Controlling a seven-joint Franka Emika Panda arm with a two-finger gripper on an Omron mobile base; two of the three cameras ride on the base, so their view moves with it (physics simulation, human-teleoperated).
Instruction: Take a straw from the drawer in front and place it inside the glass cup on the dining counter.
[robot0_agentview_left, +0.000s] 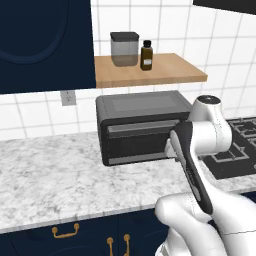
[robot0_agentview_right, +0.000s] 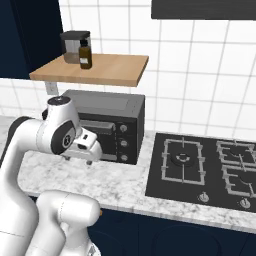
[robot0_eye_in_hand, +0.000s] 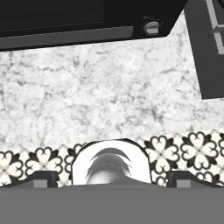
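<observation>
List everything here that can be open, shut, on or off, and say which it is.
Toaster oven: door shut.
Stove: no flames on the burners.
Canister: lid on.
Brown bottle: capped.
Cabinet doors: shut.
Gripper: fingers wide open, holding nothing.

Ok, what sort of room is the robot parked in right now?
A kitchen, by the look of it: a dark toaster oven sits on a marble worktop beside a gas hob, with white wall tiles behind and a wooden shelf above.
</observation>
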